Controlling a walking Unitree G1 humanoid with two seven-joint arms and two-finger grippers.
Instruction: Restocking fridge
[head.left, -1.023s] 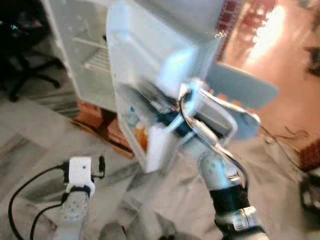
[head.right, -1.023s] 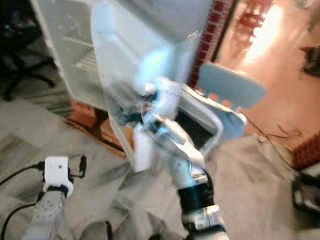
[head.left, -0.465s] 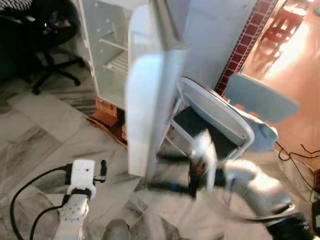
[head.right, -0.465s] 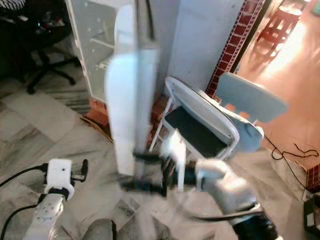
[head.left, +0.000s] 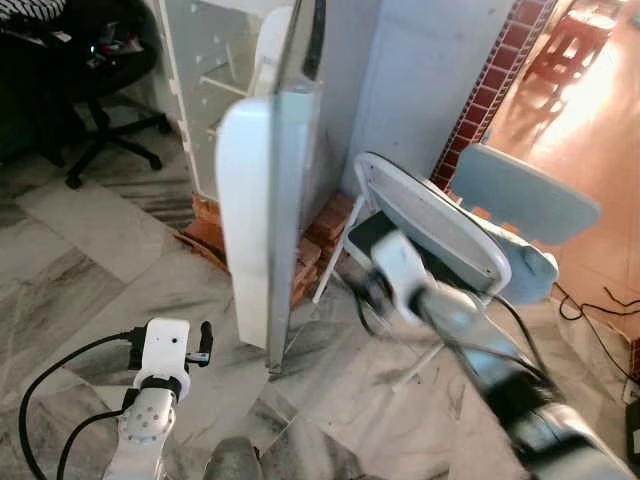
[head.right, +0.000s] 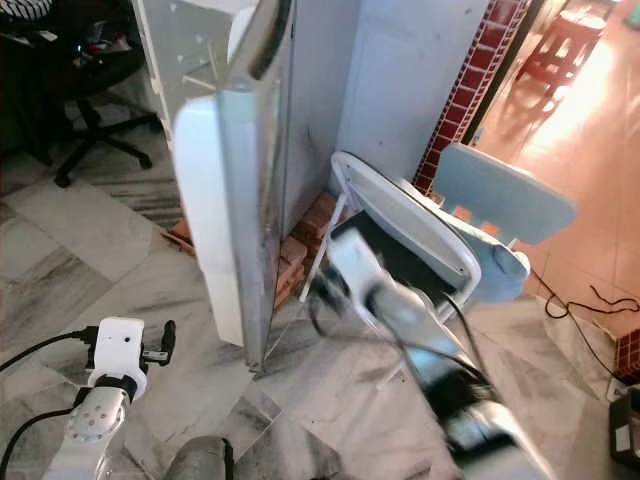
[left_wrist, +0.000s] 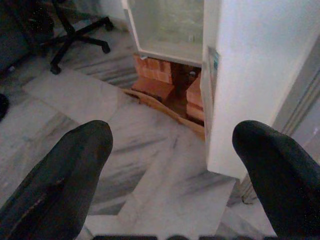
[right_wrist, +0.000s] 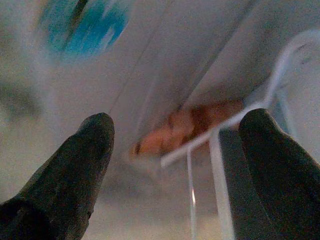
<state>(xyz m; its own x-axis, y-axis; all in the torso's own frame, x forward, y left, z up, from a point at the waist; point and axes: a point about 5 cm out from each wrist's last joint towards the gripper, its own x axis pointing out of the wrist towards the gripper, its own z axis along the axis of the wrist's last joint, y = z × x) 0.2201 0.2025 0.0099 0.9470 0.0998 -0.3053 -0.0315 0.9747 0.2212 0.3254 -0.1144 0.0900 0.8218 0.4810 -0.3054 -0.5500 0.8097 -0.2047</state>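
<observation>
The white fridge (head.left: 200, 70) stands on bricks (head.left: 318, 232) with its inner shelves showing at the back left. Its door (head.left: 262, 210) is seen nearly edge-on in front of me. My right arm (head.left: 440, 305) is blurred with motion, just right of the door's lower edge and in front of a folding chair. In the right wrist view my right gripper (right_wrist: 175, 132) is open with nothing between its fingers, facing the white door and the bricks. My left gripper (left_wrist: 172, 137) is open and empty, held low over the marble floor, left of the door.
A white folding chair (head.left: 432, 222) with a black seat leans close to the right of the door. A pale blue chair (head.left: 522, 195) stands behind it. A black office chair (head.left: 95, 85) is at the far left. A cable (head.left: 600, 298) lies on the floor at the right.
The fridge door has swung leftward toward the fridge body; its inner shelves no longer face me. My right arm has left the door and swept right toward the folding chair. The left arm stays still.
</observation>
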